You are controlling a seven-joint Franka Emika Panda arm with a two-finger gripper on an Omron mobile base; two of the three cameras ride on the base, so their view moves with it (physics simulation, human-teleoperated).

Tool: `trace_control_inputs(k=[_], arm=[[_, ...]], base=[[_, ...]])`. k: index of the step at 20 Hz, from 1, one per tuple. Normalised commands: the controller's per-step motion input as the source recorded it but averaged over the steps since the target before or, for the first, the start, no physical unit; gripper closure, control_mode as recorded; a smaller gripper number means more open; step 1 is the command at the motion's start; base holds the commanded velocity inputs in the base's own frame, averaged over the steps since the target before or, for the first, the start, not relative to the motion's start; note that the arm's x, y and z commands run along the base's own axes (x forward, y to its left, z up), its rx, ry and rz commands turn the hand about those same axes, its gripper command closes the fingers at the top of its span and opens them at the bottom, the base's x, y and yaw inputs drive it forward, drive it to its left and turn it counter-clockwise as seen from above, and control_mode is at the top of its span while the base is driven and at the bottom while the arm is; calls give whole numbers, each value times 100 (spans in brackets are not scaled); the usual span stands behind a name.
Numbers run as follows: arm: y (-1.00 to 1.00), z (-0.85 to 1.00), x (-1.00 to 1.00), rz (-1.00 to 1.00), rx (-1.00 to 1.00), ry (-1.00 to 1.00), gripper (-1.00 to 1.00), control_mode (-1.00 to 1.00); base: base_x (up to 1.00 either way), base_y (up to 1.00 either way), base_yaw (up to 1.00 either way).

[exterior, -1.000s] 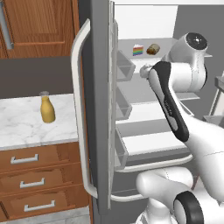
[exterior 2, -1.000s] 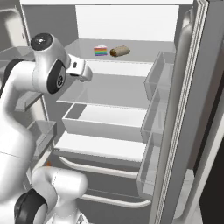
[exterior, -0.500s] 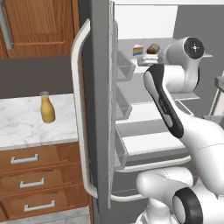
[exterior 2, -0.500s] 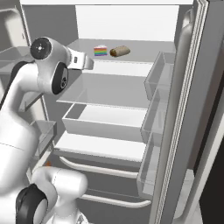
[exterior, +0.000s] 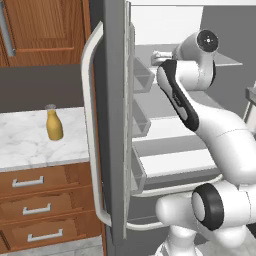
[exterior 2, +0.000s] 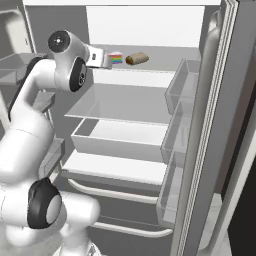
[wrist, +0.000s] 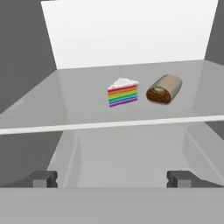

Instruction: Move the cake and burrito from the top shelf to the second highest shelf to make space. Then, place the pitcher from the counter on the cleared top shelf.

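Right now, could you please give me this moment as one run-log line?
end effector: open, empty, facing cake | cake, burrito: on top shelf | pitcher: on counter

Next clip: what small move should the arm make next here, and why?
Probably ease the open gripper forward and slightly up toward the cake. In the hand view the cake sits on the top shelf beside the burrito, ahead of and above the spread fingertips, which hold nothing.
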Motion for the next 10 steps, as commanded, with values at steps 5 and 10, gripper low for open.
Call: trace_control_inputs(k=[5, 10], arm=[[0, 8, 58, 0, 0, 15, -100, -100], [0, -10, 49, 0, 0, 2, -100, -100]], base=[[0, 0, 0], [0, 0, 0]])
